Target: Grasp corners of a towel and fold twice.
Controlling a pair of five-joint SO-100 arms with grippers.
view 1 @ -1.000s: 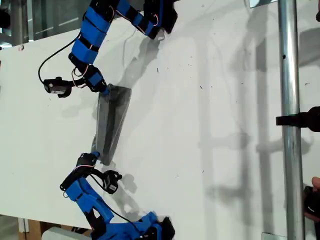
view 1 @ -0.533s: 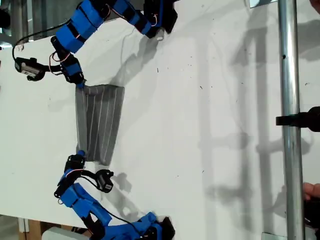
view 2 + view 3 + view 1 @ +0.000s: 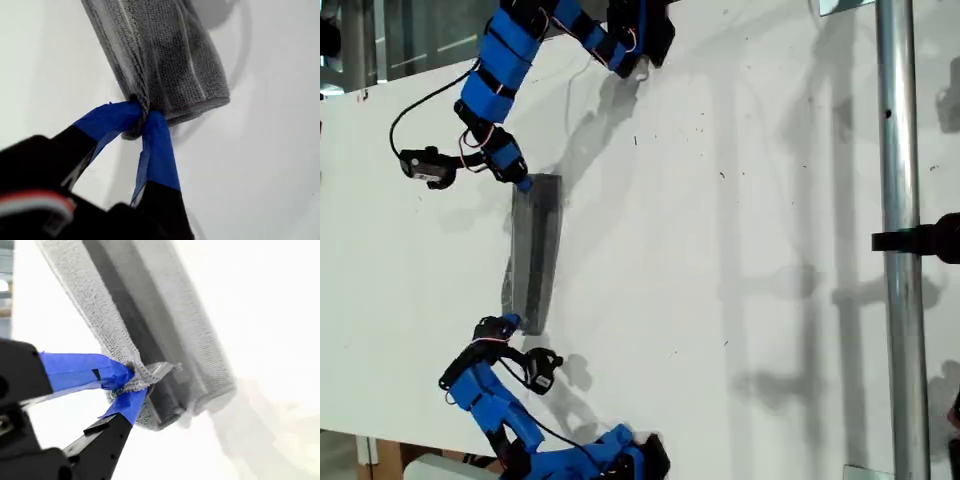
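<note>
The towel (image 3: 533,250), grey with pale stripes, is drawn into a narrow doubled strip on the white table (image 3: 740,300), left of centre in the exterior view. A blue-tipped gripper (image 3: 523,184) pinches its upper end there, and another gripper (image 3: 510,322) pinches its lower end. The wrist views do not show which arm is which. My first gripper (image 3: 142,112) is shut on a bunched corner (image 3: 137,102) of the towel (image 3: 165,55). My second gripper (image 3: 131,382) is shut on another corner (image 3: 150,371), with the folded layers of the towel (image 3: 165,330) stretching away from it.
A vertical metal pole (image 3: 898,200) with a black clamp (image 3: 925,240) stands at the exterior view's right. The arm bases sit at the table's top (image 3: 640,30) and bottom (image 3: 630,455) edges. The table runs out of the exterior view's left.
Half a second ago both grippers were further to the exterior view's left with the towel spread wider. They have swung back right and the towel has narrowed into a strip, much as one second ago.
</note>
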